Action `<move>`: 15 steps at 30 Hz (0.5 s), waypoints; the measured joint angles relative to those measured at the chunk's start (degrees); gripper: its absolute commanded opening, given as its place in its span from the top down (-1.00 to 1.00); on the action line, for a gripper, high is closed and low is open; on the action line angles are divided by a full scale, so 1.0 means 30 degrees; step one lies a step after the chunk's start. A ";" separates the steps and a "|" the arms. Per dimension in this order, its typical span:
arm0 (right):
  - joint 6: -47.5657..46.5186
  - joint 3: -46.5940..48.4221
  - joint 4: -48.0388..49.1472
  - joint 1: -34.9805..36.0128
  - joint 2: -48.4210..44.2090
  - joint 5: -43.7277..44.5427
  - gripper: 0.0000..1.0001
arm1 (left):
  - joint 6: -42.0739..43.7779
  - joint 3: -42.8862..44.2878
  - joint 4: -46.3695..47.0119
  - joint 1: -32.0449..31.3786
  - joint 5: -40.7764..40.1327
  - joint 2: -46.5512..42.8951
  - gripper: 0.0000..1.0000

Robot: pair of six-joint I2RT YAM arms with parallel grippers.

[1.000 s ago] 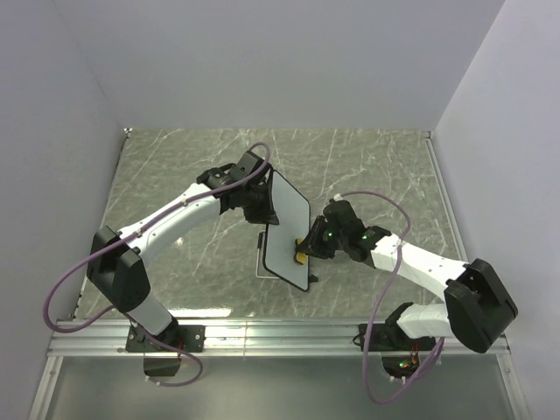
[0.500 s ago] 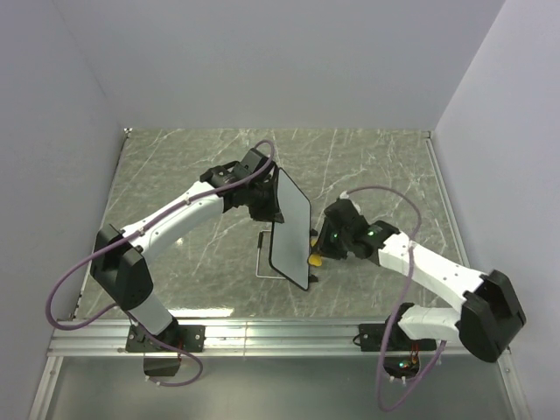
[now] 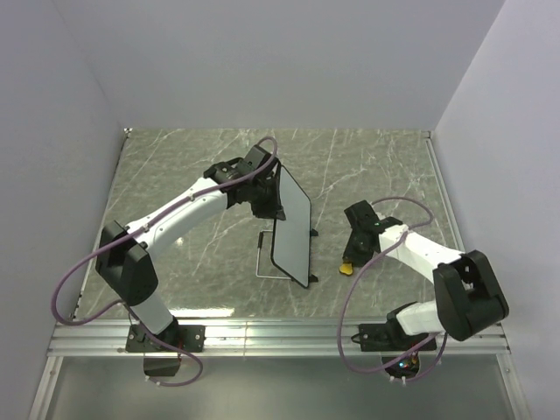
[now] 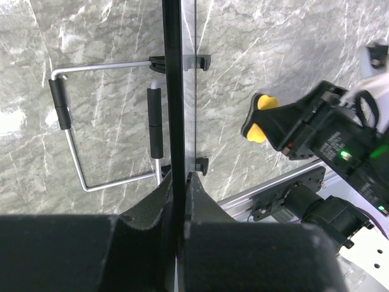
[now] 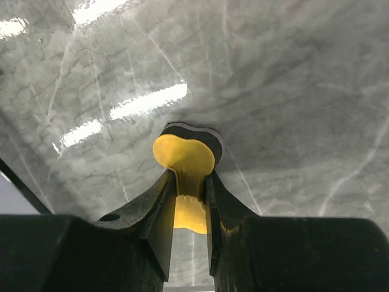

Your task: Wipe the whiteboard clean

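Observation:
The whiteboard (image 3: pixel 291 229), white with a thin black frame, stands tilted on edge in the middle of the table. My left gripper (image 3: pixel 267 206) is shut on its top edge; the left wrist view shows the board's black edge (image 4: pixel 173 91) edge-on between my jaws. My right gripper (image 3: pixel 351 259) is shut on the yellow bone-shaped eraser (image 3: pixel 347 267), low over the table to the right of the board and apart from it. In the right wrist view the eraser (image 5: pixel 182 159) sits pinched at its waist between my fingers. The eraser also shows in the left wrist view (image 4: pixel 258 115).
A wire stand (image 3: pixel 265 261) lies on the marble table (image 3: pixel 175 175) by the board's lower left; it shows in the left wrist view (image 4: pixel 73 140). Grey walls close the table on three sides. An aluminium rail (image 3: pixel 280 332) runs along the near edge.
My right gripper has pulled the eraser off the board and moved right and down toward the table. The board has been tipped more upright by my left gripper.

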 measured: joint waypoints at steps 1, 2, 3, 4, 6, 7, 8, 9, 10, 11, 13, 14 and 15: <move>-0.0066 0.0007 0.0153 -0.0007 0.0277 -0.0087 0.84 | 0.0029 0.0080 -0.0044 0.0000 -0.0015 0.0044 0.88; -0.0175 0.0058 0.0255 -0.0007 0.0393 -0.0175 0.75 | 0.0044 0.0160 -0.0102 -0.0007 -0.0029 0.0073 0.86; -0.0226 0.0066 0.0495 -0.0007 0.0372 -0.0270 0.29 | 0.0066 0.0233 -0.0153 -0.0007 -0.0036 0.0095 0.81; -0.0270 0.0073 0.0707 -0.0015 0.0350 -0.0335 -0.02 | 0.0095 0.0262 -0.0197 -0.0022 -0.0066 0.0109 0.80; -0.0379 0.0095 0.1005 -0.0015 0.0255 -0.0379 -0.46 | 0.0131 0.0357 -0.0299 -0.0051 -0.0168 0.0138 0.75; -0.0452 0.0102 0.1064 -0.0015 0.0131 -0.0437 -0.69 | 0.0189 0.0408 -0.0415 -0.0073 -0.0240 0.0175 0.60; -0.0583 0.0131 0.1056 -0.0022 -0.0007 -0.0459 -0.77 | 0.0393 0.0459 -0.0568 -0.0095 -0.0401 0.0197 0.53; -0.0663 0.0160 0.1064 -0.0015 -0.0189 -0.0488 -0.86 | 0.0605 0.0474 -0.0838 -0.0153 -0.0780 0.0313 0.33; -0.0729 0.0182 0.1056 -0.0015 -0.0379 -0.0488 -0.89 | 0.0801 0.0474 -0.1056 -0.0182 -0.0969 0.0423 0.21; -0.0772 0.0197 0.1013 -0.0015 -0.0605 -0.0495 -0.90 | 0.1042 0.0474 -0.1457 -0.0248 -0.1195 0.0707 0.11; -0.0831 0.0299 0.0765 -0.0015 -0.1129 -0.0481 -0.92 | 0.1311 0.0466 -0.2178 -0.0408 -0.1443 0.1275 -0.17; -0.0845 0.0408 0.0546 -0.0015 -0.1443 -0.0474 -0.93 | 0.1341 0.0466 -0.2433 -0.0466 -0.1464 0.1450 -0.23; -0.0896 0.0546 0.0350 -0.0022 -0.1858 -0.0474 -0.93 | 0.1443 0.0466 -0.2681 -0.0546 -0.1545 0.1596 -0.27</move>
